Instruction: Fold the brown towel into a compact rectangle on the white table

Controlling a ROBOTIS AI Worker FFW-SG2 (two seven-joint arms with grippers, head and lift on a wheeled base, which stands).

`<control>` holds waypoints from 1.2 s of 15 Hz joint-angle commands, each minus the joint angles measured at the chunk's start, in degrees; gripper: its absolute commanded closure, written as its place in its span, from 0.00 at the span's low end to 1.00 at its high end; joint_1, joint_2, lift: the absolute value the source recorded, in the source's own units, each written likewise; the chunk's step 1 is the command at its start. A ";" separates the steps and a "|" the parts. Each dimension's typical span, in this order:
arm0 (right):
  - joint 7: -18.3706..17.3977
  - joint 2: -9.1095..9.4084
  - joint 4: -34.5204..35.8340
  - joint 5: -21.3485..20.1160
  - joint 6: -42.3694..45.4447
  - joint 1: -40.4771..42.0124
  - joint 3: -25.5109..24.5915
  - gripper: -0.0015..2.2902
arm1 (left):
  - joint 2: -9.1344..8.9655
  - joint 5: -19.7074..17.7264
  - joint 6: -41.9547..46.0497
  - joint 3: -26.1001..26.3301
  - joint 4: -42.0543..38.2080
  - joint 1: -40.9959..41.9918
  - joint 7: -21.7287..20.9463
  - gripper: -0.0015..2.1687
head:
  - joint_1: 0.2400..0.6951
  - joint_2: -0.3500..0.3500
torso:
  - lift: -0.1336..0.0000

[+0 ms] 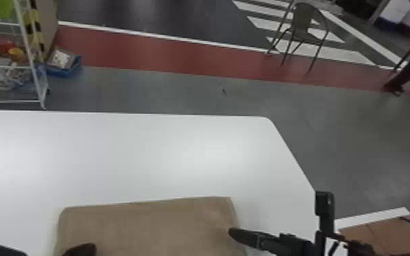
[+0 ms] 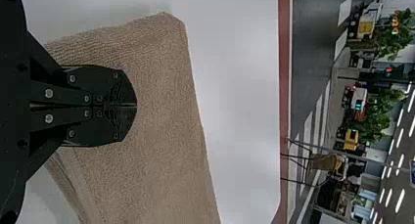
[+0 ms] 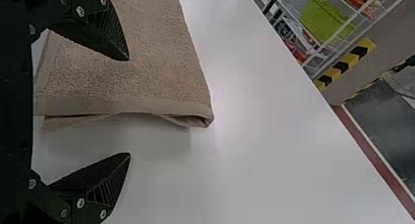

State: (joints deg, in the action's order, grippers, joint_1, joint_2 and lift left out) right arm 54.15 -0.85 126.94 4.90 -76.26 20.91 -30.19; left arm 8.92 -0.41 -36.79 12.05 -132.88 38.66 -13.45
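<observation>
The folded brown towel (image 1: 150, 224) lies on the white table (image 1: 119, 153), near the head view's bottom edge. My left gripper (image 1: 81, 250) is at its left part; in the left wrist view that gripper (image 2: 136, 105) is shut, over the towel (image 2: 166, 121), with no cloth visible between its fingers. At the towel's right edge is my right gripper (image 1: 258, 239). Seen from the right wrist, the gripper (image 3: 129, 106) stands open, one finger over the towel (image 3: 156, 62) and the other past its edge, over bare table. Layers of cloth part slightly along that edge.
Beyond the table stand a white wire shelf (image 1: 32, 64) at the left and a chair (image 1: 303, 27) at the back right. A blue bin (image 1: 66, 69) sits on the floor by the shelf. A brown box (image 1: 381, 236) lies right of the table.
</observation>
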 commanded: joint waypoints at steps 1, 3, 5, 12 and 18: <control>-1.42 0.41 0.94 -0.07 -2.98 -0.17 0.92 0.10 | 0.22 0.24 -0.27 0.34 0.08 -0.25 -0.09 0.99 | 1.00 0.00 | 0.09; -2.91 0.41 1.56 -0.69 -5.09 -0.96 2.33 0.10 | 0.66 0.15 -0.62 0.34 0.08 -0.25 0.00 0.99 | 1.00 0.01 | 0.09; -3.44 0.41 2.35 -1.83 -8.43 -2.10 3.91 0.12 | 0.66 0.15 -0.79 0.51 0.08 -0.16 0.00 0.99 | 1.00 0.03 | 0.09; -5.99 0.41 4.28 -6.40 -13.52 -4.65 7.16 0.12 | 1.18 0.59 -1.32 1.83 -0.36 -0.16 0.09 0.99 | 1.00 0.05 | 0.09; -6.08 0.32 3.58 -9.03 -13.82 -8.25 8.48 0.19 | 1.53 0.59 -2.02 1.83 -0.98 -0.16 0.09 0.99 | 1.00 0.06 | 0.09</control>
State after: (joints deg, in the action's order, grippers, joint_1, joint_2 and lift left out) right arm 48.07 -0.52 130.74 -3.69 -89.62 13.45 -21.84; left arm 10.35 0.18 -38.78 13.90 -133.83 38.50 -13.36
